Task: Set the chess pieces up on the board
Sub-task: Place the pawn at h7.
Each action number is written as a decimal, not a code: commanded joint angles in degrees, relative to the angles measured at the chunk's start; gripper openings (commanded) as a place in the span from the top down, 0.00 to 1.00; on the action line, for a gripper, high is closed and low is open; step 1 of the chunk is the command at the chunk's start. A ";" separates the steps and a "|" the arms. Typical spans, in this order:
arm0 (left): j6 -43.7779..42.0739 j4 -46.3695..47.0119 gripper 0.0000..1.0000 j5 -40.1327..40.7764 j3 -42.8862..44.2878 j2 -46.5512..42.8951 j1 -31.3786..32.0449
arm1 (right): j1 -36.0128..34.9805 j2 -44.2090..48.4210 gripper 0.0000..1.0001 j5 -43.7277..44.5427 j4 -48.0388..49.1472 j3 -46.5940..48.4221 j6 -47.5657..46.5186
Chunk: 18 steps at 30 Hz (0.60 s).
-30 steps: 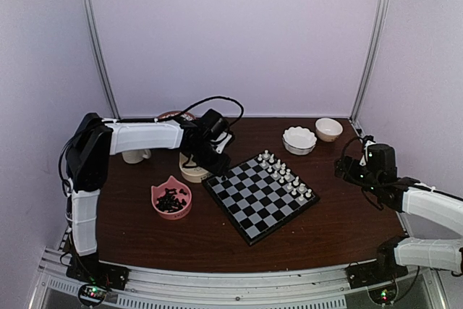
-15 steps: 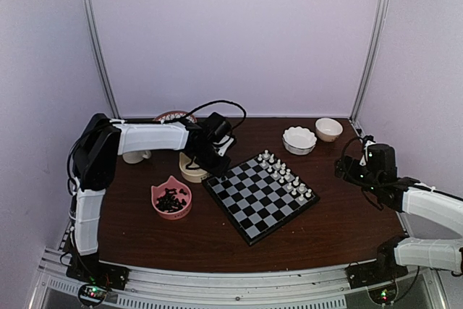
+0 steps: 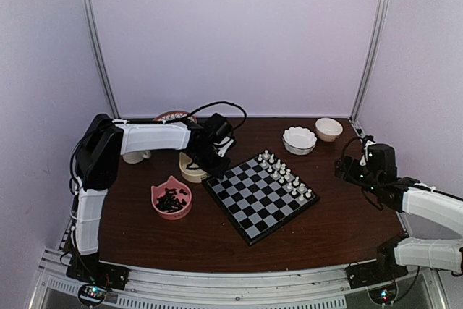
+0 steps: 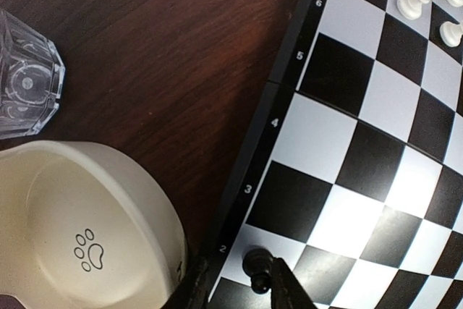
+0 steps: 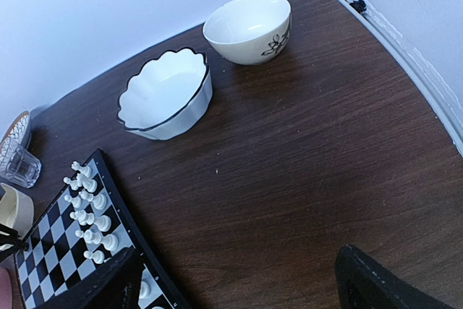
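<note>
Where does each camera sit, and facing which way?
Top external: above and behind the bases, looking down on the table; left gripper and right gripper show.
Left wrist: straight down over the board edge and paw-print bowl; its fingers flank a black piece.
Right wrist: low, facing the far scalloped bowl and flowered bowl; open fingers below.
All share the board, white pieces.
</note>
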<state>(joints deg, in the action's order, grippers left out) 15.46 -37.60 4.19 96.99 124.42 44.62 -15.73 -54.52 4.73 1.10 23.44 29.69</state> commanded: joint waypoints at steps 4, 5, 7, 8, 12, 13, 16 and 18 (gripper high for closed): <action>-0.57 -0.30 0.64 -0.59 1.15 -0.21 0.04 | 0.08 0.14 0.04 -0.14 0.22 1.83 -0.92; -0.43 -0.28 0.61 -0.97 0.79 -0.88 0.07 | 0.08 0.14 0.04 -0.15 0.28 1.83 -0.87; -0.04 -0.23 0.57 -0.90 -0.18 -2.95 0.47 | 0.08 0.04 0.04 -0.16 0.30 1.85 -0.94; 0.00 -0.13 0.55 -0.58 -1.08 -4.23 0.73 | 0.08 0.03 0.04 -0.15 0.28 1.79 -0.95; 0.17 1.10 0.54 1.22 -5.67 -10.90 2.35 | 0.08 0.11 0.04 -0.15 0.22 1.80 -0.97; 0.25 1.43 0.55 1.64 -7.23 -12.68 2.59 | 0.08 0.14 0.04 -0.20 0.21 1.86 -0.96; 1.15 2.55 0.62 3.57 -12.60 -17.76 2.66 | 0.05 0.16 0.04 -0.45 0.42 1.82 -0.82; 1.79 2.50 0.67 5.40 -15.77 -20.58 2.62 | 0.08 0.07 0.04 -0.49 0.48 1.71 -0.78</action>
<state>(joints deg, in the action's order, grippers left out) 15.97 -36.91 5.76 86.08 109.91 47.18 -15.73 -54.54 4.69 1.13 23.64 29.69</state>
